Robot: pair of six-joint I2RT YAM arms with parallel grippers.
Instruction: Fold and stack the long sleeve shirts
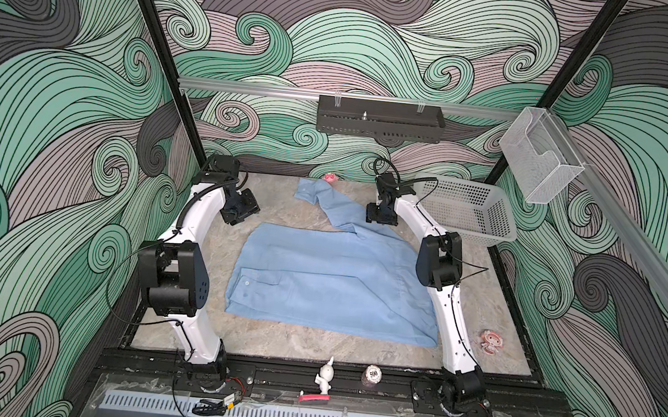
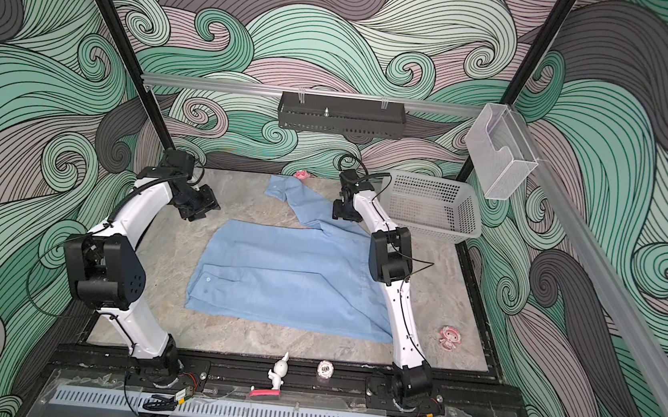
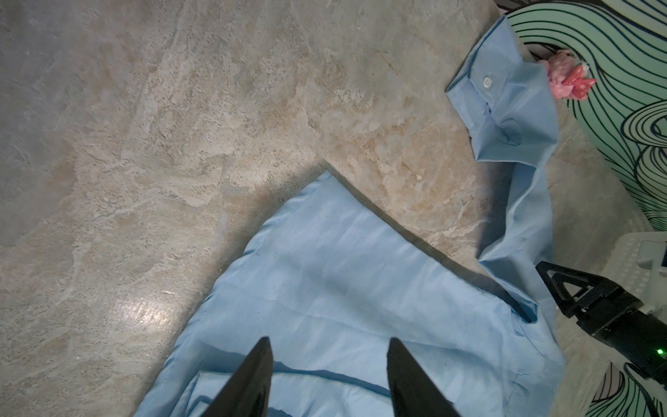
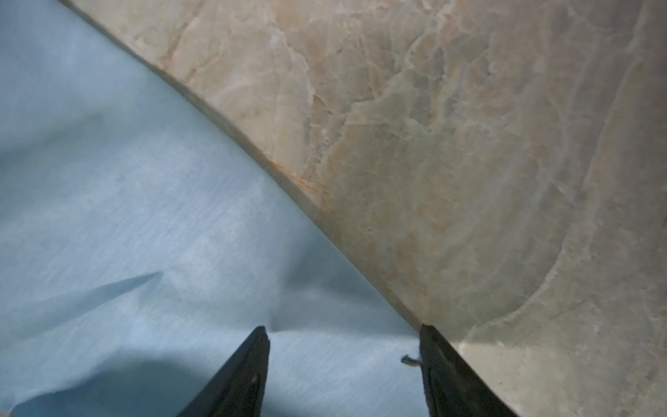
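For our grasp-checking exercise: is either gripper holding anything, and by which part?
Nothing is held. Both the left gripper and right gripper stand open over the light blue shirt.

My table (image 1: 270, 337): mottled grey-beige, stone-look top. A light blue shirt (image 1: 337, 285) lies flat across the middle, with one sleeve stretched toward the far edge and its cuff (image 1: 305, 190) just beside a small pink toy (image 1: 330, 177). A white perforated basket (image 1: 469, 214) sits in the far right corner. A pink-and-white figure (image 1: 490, 342) lies near the right edge, apart from the shirt.
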